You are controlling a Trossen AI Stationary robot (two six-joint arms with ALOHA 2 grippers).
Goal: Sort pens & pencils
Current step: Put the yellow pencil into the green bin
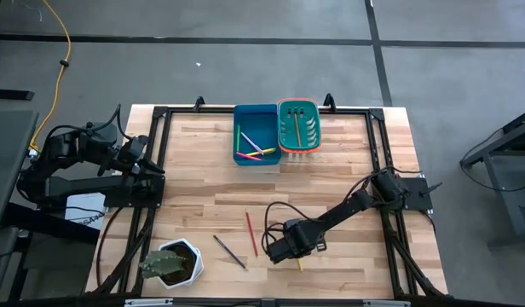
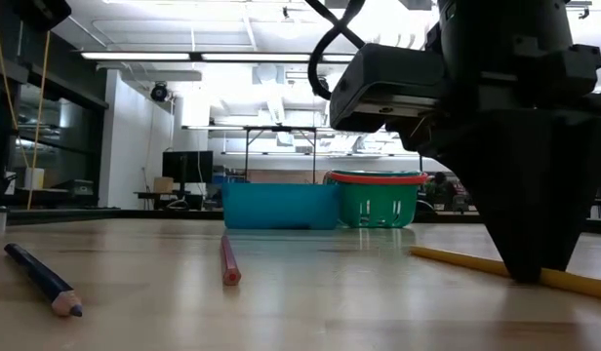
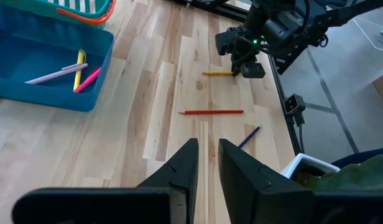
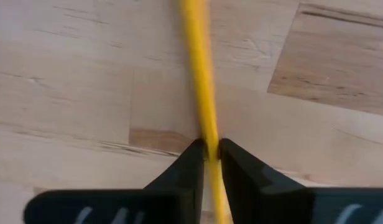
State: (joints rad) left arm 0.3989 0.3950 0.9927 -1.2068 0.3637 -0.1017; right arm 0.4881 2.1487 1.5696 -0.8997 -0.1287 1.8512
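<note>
A yellow pencil (image 4: pixel 201 74) lies on the wooden table near its front edge, and my right gripper (image 4: pixel 210 149) stands over it, shut on it. To its left lie a red pencil (image 1: pixel 250 233) and a dark purple pencil (image 1: pixel 229 251), both flat on the wood. At the back stand a blue bin (image 1: pixel 237 136) holding pink, yellow and purple sticks, and a green basket (image 1: pixel 279 128) with an orange rim holding a single orange pencil. My left gripper (image 3: pixel 208 146) waits above the table's left side, with a narrow gap between its fingers and nothing in it. My right gripper pinches the yellow pencil's shaft (image 4: pixel 207 127) between its two fingers. The fingers (image 2: pixel 535 263) come from above, pointing down, and lie across the pencil. The pencil (image 2: pixel 457 258) lies flat on the table and reaches out past the fingers on both sides.
A white pot with a green plant (image 1: pixel 173 263) stands at the front left corner. A black frame (image 1: pixel 160 119) runs along the table's edges. Bare wood lies between the loose pencils and the two containers at the back.
</note>
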